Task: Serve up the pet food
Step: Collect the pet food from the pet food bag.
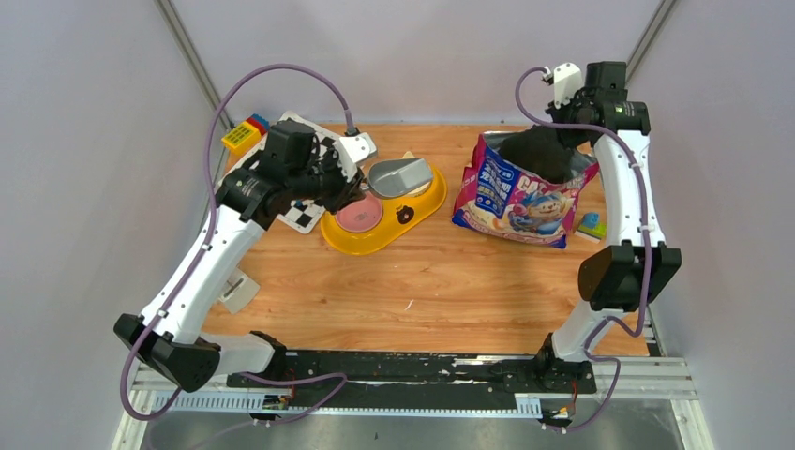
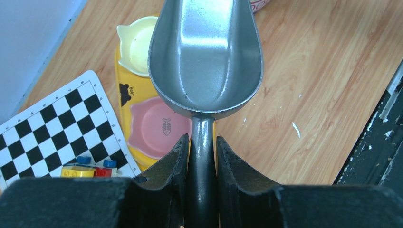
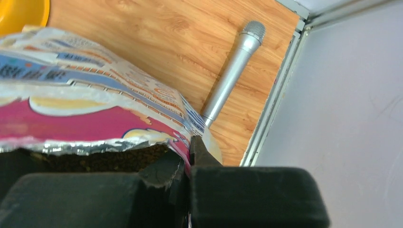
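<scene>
The pet food (image 3: 100, 160), dark brown kibble, lies inside the opened bag (image 1: 516, 192), showing just under the torn foil rim. The glossy blue-and-pink bag stands toward the far right corner of the worktop (image 1: 422, 291). The right hand (image 3: 190, 153) is pinched tight on that rim at the bag's mouth, the foil caught between its fingers. The left hand (image 2: 202, 147) grips the handle of a grey scoop (image 2: 206, 52) in a narrow hold. The scoop's bowl hangs over a yellow two-bowl feeder (image 1: 389, 230) towards the far left. A checkered board (image 2: 52, 128) lies beside the feeder in the far left corner, carrying toy bricks (image 2: 88, 168). A silver microphone (image 3: 233, 71) lies near the right edge.
</scene>
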`<state>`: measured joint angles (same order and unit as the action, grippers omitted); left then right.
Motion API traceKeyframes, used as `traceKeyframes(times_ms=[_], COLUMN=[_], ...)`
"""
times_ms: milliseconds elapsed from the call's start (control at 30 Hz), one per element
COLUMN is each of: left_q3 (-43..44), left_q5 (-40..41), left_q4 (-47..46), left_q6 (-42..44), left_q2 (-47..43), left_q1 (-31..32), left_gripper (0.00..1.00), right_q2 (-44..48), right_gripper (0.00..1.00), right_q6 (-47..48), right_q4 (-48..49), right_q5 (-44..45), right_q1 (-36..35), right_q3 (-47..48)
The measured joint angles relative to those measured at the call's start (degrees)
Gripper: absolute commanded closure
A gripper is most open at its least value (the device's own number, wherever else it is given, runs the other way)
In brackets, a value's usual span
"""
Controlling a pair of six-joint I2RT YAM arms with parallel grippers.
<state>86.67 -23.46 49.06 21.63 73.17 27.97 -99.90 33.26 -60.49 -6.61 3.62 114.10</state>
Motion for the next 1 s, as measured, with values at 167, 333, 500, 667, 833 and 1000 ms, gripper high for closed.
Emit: traceKeyframes(times_ms=[167,333,500,667,833,1000], left_q3=[-0.7,-1.1,-1.1,-1.1,-1.1,-1.1], left_q5=[1.0,2.1,2.6,2.6,2.6,2.6], left_q4=[-1.9,-2.3,-2.7,-2.7,-2.8,-3.3], left_q6=[-1.8,-2.4,-3.1,-3.4,-3.5,-3.7], left_q2=[-0.9,-2.8,-3.2,-3.0,-2.9,-1.9], left_q1=[0.0,0.0,0.0,0.0,0.0,0.0], left_gripper=[1.0,1.0,1.0,1.0,1.0,1.0], right_q2=[0.0,0.0,0.0,0.1,2.8,2.6], right_gripper=[1.0,1.0,1.0,0.6,0.32,0.27], right_q6=[-8.5,-12.0,-11.3,-2.8,6.1,12.9], right_q4=[1.8,2.7,2.9,2.1,1.4,-1.9], right_q5=[5.6,12.2,13.9,8.9,4.1,2.6], right_q1=[-1.0,-3.3,-5.4,-5.7,-6.1,-6.2], right_q3=[0.0,0.1,0.1,0.1,0.2,3.8])
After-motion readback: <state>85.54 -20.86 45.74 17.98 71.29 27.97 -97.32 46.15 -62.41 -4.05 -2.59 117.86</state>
